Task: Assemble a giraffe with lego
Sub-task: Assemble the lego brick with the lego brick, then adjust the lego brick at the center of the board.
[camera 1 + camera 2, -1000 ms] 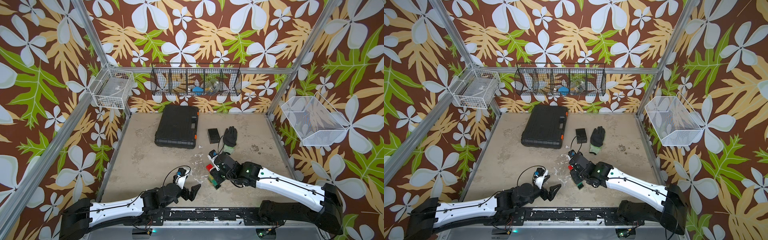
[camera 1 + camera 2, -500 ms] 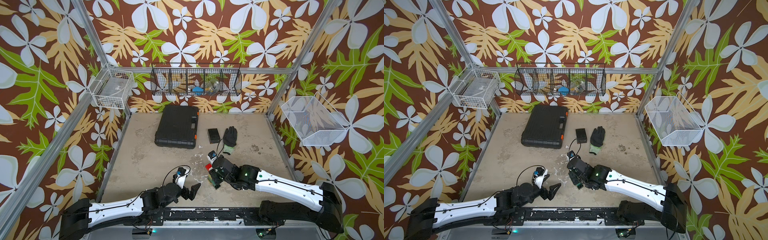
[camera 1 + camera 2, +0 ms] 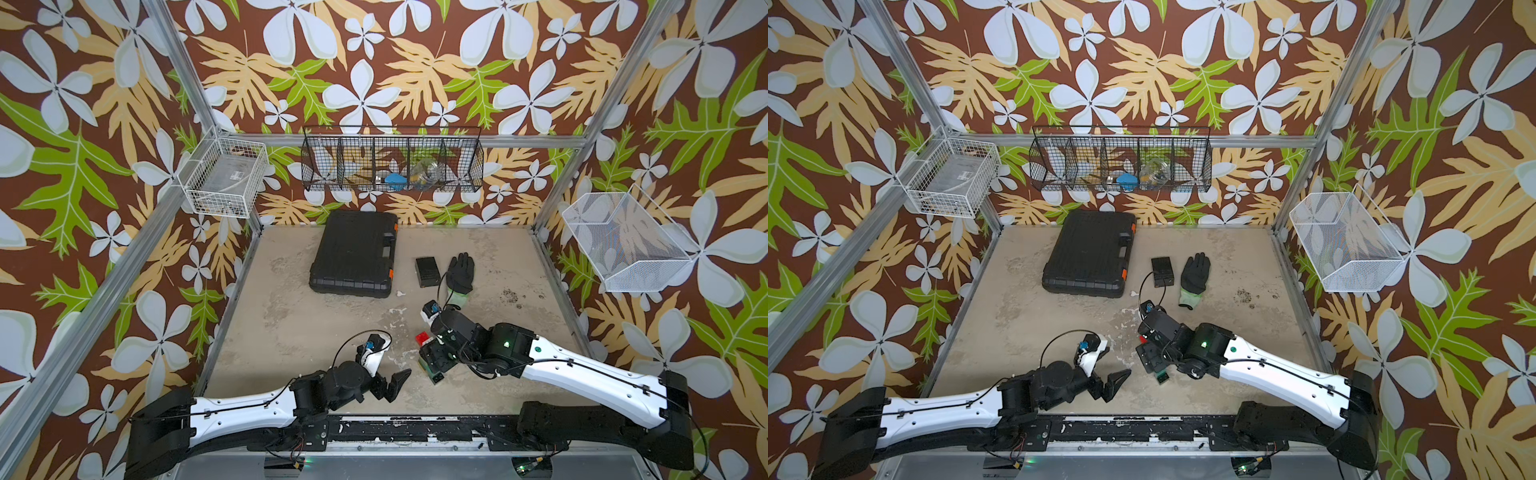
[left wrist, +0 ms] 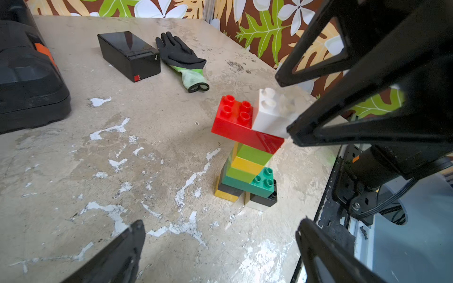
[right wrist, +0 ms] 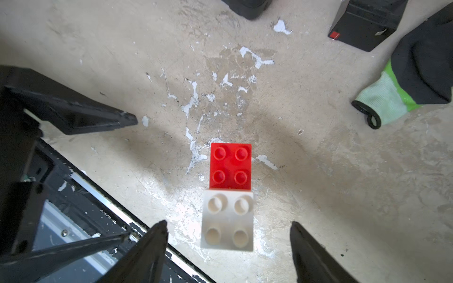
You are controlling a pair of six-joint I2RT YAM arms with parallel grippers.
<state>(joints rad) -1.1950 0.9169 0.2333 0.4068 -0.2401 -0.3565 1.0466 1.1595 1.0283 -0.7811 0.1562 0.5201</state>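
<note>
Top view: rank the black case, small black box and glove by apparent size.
1. black case, largest by far.
2. glove, next.
3. small black box, smallest: shorter than the glove beside it.

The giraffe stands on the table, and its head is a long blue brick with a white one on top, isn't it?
Almost: the head brick is red, not blue. The left wrist view shows the giraffe standing on the table, with the white brick on top of the red one.

Both top views look steeply down from high, sharing the whole worktop (image 3: 291, 332). Wrist cameras sit close behind the left end effector (image 4: 221, 221) and right end effector (image 5: 228, 223), both facing the giraffe (image 4: 247, 156).
</note>
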